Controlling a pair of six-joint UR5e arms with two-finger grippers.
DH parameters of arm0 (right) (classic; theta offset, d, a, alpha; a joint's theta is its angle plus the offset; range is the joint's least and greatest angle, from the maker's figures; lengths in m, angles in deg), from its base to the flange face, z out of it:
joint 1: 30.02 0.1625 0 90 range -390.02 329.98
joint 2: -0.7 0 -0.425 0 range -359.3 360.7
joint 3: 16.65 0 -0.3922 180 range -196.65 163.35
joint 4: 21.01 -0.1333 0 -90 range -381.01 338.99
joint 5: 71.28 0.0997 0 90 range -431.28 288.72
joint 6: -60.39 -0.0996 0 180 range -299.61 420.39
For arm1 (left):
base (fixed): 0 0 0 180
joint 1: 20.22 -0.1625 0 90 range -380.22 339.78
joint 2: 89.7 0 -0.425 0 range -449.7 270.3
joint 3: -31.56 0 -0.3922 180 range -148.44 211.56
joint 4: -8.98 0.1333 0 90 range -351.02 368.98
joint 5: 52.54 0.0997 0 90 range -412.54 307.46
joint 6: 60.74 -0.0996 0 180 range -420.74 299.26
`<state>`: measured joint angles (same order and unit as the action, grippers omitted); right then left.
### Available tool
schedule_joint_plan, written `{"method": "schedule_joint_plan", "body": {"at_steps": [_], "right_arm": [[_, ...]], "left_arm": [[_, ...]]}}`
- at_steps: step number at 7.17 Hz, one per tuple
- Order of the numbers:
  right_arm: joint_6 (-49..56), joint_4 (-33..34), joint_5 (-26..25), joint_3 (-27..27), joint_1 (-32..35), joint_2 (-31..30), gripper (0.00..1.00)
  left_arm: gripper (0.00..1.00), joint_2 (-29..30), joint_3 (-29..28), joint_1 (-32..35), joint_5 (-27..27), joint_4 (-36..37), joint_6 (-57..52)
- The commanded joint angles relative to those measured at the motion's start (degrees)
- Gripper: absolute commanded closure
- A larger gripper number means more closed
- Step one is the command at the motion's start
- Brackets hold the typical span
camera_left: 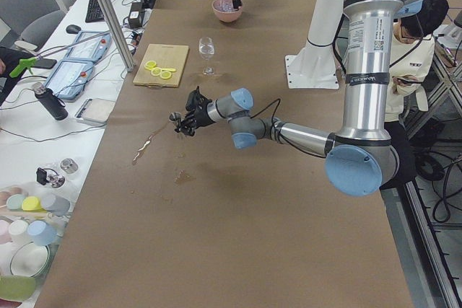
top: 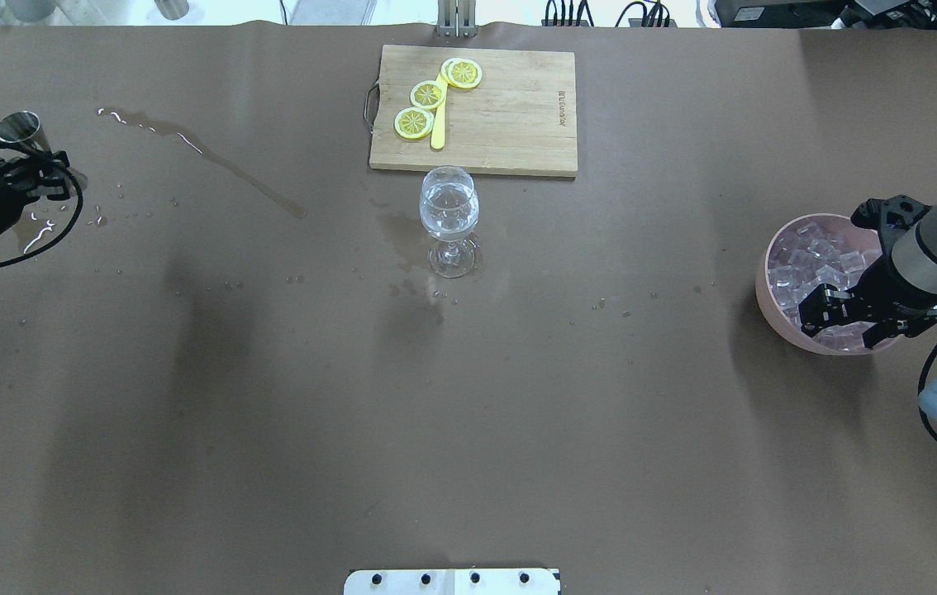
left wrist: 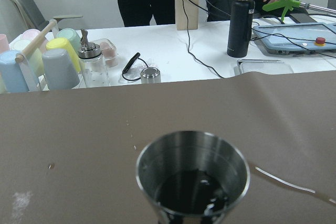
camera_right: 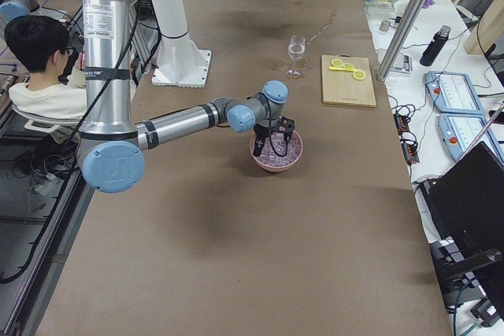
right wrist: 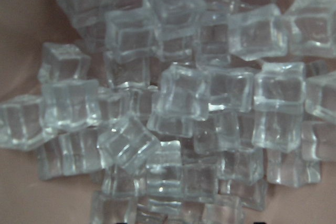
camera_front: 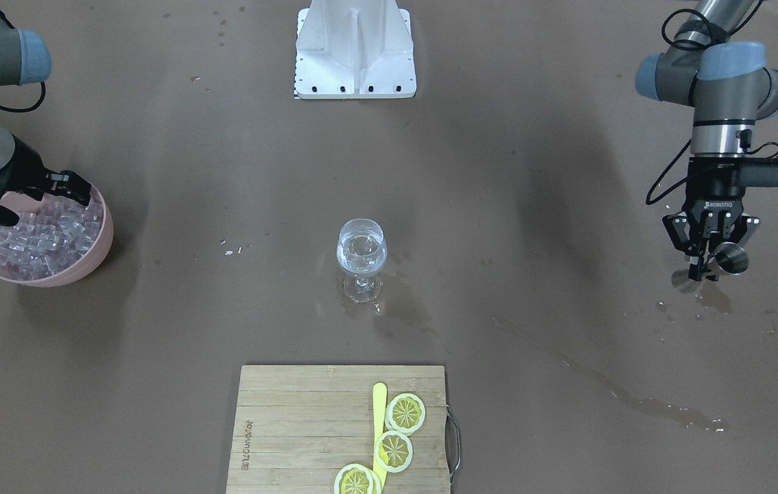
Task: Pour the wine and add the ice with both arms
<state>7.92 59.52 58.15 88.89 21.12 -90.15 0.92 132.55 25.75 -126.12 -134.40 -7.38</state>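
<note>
A wine glass (camera_front: pixel 361 248) stands upright mid-table with clear wine in its bowl; it also shows in the overhead view (top: pixel 449 208). A pink bowl (camera_front: pixel 102 243) full of small clear ice cubes (right wrist: pixel 178 98) sits at the table's right end (top: pixel 766 285). My right gripper (camera_front: pixel 39 206) is open, its fingers spread wide and down over the ice (top: pixel 832 264). My left gripper (camera_front: pixel 708 264) is shut on a small steel jigger (left wrist: pixel 192 174), tilted and held well above the table, with a little liquid at its bottom (top: pixel 18 126).
A wooden cutting board (camera_front: pixel 293 432) with lemon slices (camera_front: pixel 405 412) and a yellow knife lies beyond the glass. The white base block (camera_front: pixel 355 51) stands at the robot's edge. Wet streaks (camera_front: pixel 608 387) cross the mat near the left gripper. Cups and a black bottle (left wrist: pixel 240 22) stand on a side table.
</note>
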Motion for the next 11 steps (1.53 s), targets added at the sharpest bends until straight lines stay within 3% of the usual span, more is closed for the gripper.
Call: {"method": "schedule_joint_plan", "body": {"at_steps": [1, 3, 5, 7, 11], "right_arm": [[0.0, 0.2, 0.0, -0.2, -0.5, 1.5, 0.21], [0.1, 0.6, 0.2, -0.5, -0.6, 2.3, 0.29], [0.1, 0.7, 0.7, -0.5, -0.6, 2.3, 0.40], [0.1, 0.7, 0.8, -0.5, -0.5, 2.3, 0.50], [0.2, 0.2, 0.7, -2.4, -0.6, 2.4, 0.51]], "left_arm": [[1.00, 9.6, 9.7, -0.7, 4.8, 21.7, -0.2], [1.00, 23.8, 9.8, -7.4, 11.6, 38.4, -0.2], [1.00, 32.0, 10.2, -14.6, 18.3, 49.8, -0.1], [1.00, 33.2, 10.8, -20.5, 24.6, 56.0, -0.2], [1.00, 39.5, 9.7, -24.6, 28.6, 73.1, -0.2]]}}
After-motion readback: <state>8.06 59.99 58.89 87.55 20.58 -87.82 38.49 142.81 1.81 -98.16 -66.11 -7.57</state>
